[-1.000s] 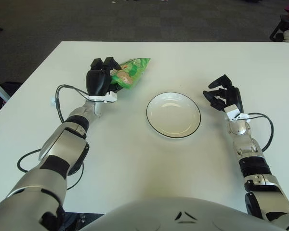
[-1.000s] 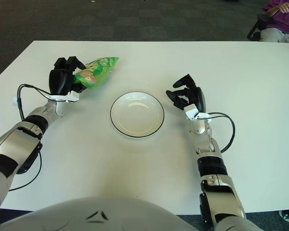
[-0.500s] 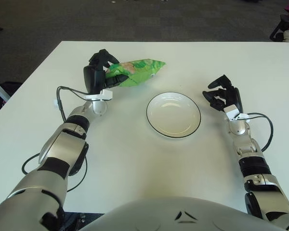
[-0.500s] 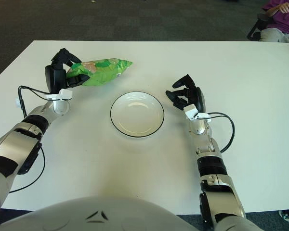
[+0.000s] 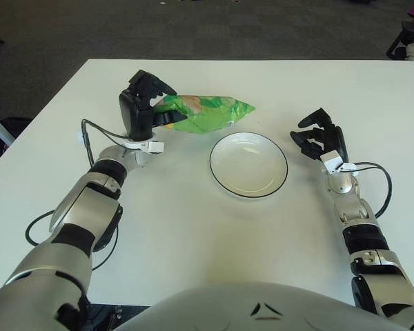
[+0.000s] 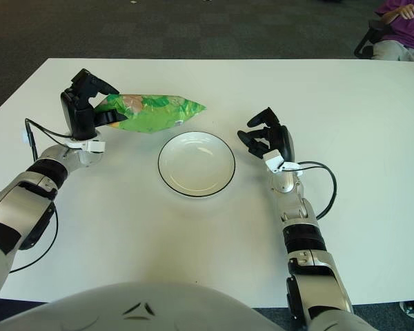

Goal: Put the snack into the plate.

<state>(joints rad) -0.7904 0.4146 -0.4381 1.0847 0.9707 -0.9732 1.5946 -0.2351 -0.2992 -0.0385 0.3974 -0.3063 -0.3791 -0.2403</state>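
Carrying a green snack bag point(image 5: 203, 114) by its near end, with the left hand point(image 5: 142, 110) pinching it between curled dark fingers point(image 5: 154, 84), up and to the left of the plate point(image 5: 248, 165). Bag lifted off the white table point(image 5: 193, 221) and held roughly level, its free pointed tip reaching toward the plate's far-left rim without yet being over the plate's hollow. Plate white with a thin dark edge, holding nothing, sitting mid-table. Right hand point(image 5: 321, 140) showing just beside the plate on its right side, doing nothing, fingers loosely curled and clasping nothing; whether it touches the table cannot be told. Judged as mid-transfer: snack picked up, not yet delivered. Risks from here: grip taken at one end only, so the long unsupported bag could droop, swing or slide out of the pinch during the move toward the plate; a release made too soon likely to leave the bag half on the rim or on the table left of the plate; a low pass could let the tip catch the rim and push the light plate toward the right hand.
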